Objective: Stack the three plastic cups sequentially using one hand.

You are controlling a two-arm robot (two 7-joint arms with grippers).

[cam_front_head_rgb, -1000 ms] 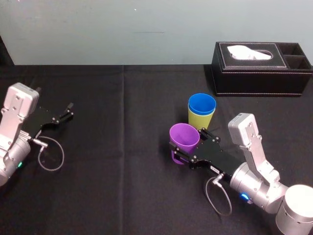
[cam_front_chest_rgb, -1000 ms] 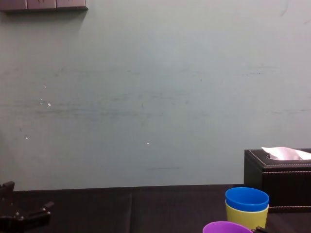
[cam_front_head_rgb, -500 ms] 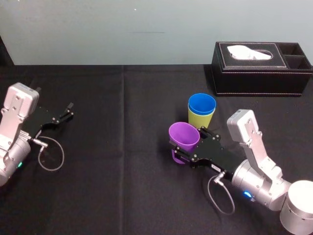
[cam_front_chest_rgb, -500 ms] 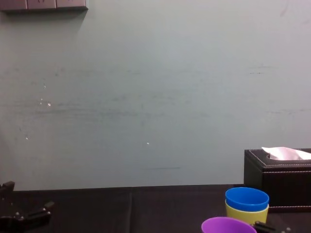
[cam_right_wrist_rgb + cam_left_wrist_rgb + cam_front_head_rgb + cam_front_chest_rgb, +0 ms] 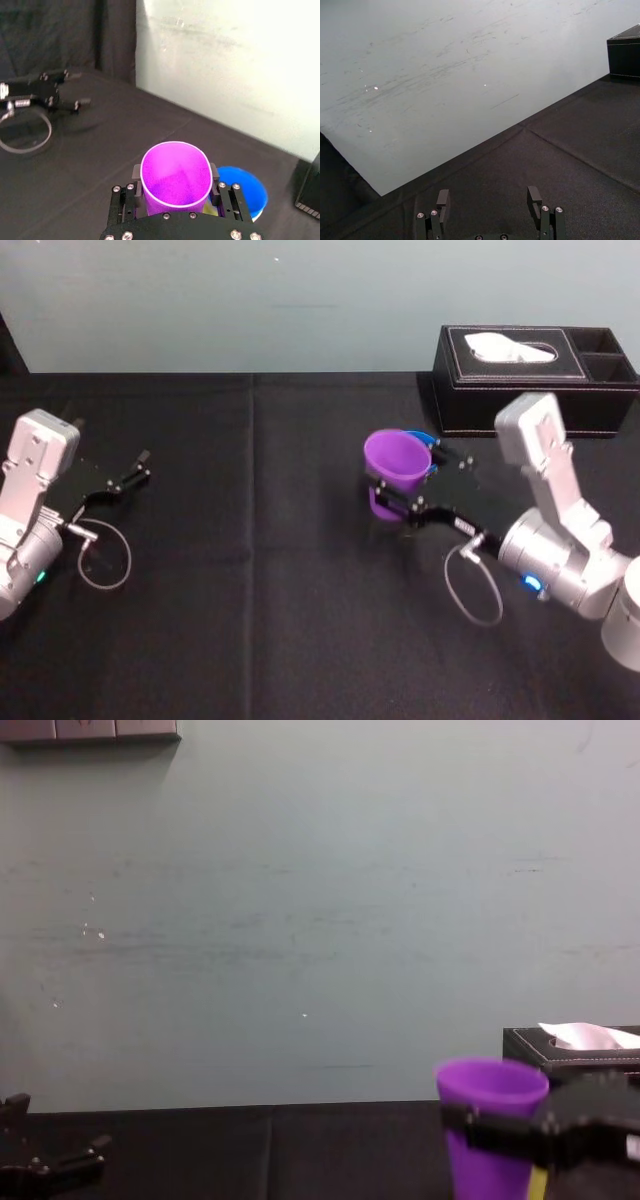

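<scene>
Your right gripper (image 5: 404, 478), fingers clamped on the purple cup (image 5: 396, 462), has lifted it off the table (image 5: 250, 620) and swung it toward the stack. The blue cup (image 5: 243, 188), nested in the yellow-green cup (image 5: 538, 1184), now sits just at its 1 o'clock, so lowering in looks next. Your left gripper (image 5: 489, 200) is parked at 9 o'clock, fingers apart.

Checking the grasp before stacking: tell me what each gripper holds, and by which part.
Right gripper holds the purple cup by its side wall, below the rim. Left gripper, parked at left, holds nothing.
</scene>
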